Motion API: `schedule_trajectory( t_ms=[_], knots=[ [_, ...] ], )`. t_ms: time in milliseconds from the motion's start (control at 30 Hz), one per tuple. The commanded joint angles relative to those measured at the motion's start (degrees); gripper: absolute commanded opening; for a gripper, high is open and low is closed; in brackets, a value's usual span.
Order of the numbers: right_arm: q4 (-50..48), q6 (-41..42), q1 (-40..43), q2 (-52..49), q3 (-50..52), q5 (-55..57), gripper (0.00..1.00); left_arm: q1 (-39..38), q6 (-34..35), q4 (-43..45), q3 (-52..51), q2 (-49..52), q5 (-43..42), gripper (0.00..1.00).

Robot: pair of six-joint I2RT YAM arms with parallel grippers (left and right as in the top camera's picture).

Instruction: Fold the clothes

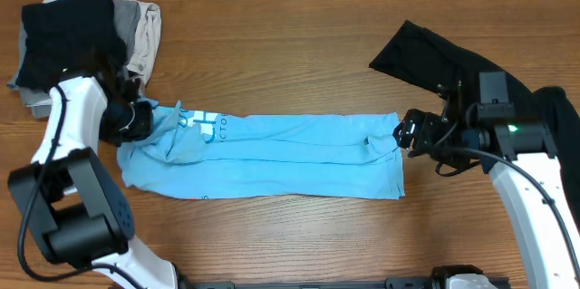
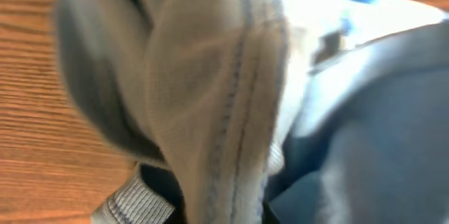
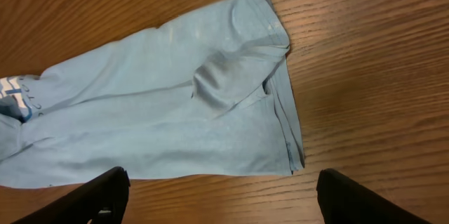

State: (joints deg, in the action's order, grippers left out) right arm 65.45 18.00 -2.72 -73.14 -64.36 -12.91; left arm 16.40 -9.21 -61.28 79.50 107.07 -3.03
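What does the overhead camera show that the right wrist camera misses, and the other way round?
Only overhead: both arms, the left gripper shut on the bunched end of the light blue T-shirt, a black-and-beige pile of clothes beyond it, a plain black garment by the right arm. Only right wrist: its own dark fingers spread wide, plus the hem stitching and a small pucker up close. Both: the T-shirt folded into a long strip on the wooden table.

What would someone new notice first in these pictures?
A light blue T-shirt folded into a long strip lies across the middle of the table. The left gripper pinches its bunched left end, while the right gripper hovers open at its right end. A black garment lies at upper right.
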Motion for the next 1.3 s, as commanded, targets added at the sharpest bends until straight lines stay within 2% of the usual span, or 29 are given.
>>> schedule_trajectory(
  t_ms=[0,100,200,667,833,1033,1133,1267],
  knots=[
    [-0.94,0.07,-0.26,-0.92,0.02,-0.07,0.89,-4.35,-1.07,-1.36,1.31,-2.60,0.68,0.04],
    [-1.92,0.04,-0.26,-1.97,0.07,0.22,0.88,-7.56,-0.57,-1.27,1.29,-2.58,5.35,0.04],
    [-3.34,-0.42,-0.26,-3.80,0.52,0.39,0.88,-8.13,2.75,-0.37,1.29,-2.58,8.00,0.04],
    [-14.12,-1.92,-0.48,-19.47,4.92,0.46,0.86,-4.02,11.72,-1.70,1.29,-2.58,8.11,0.04],
    [-15.30,-1.64,-2.47,-24.35,5.11,5.44,0.85,-3.61,14.64,-1.77,1.29,-2.58,8.00,0.04],
    [-17.00,-1.18,-3.67,-28.96,5.11,5.79,0.84,-3.43,16.22,-1.75,1.29,-2.58,7.93,0.04],
    [-17.44,-0.37,-3.72,-30.29,5.20,5.81,0.80,-2.86,17.20,-1.81,1.29,-2.58,7.89,0.04],
    [-18.25,0.92,-3.72,-30.49,5.95,5.75,0.67,-1.90,17.16,-2.19,1.29,-2.58,7.91,0.04]
  ],
)
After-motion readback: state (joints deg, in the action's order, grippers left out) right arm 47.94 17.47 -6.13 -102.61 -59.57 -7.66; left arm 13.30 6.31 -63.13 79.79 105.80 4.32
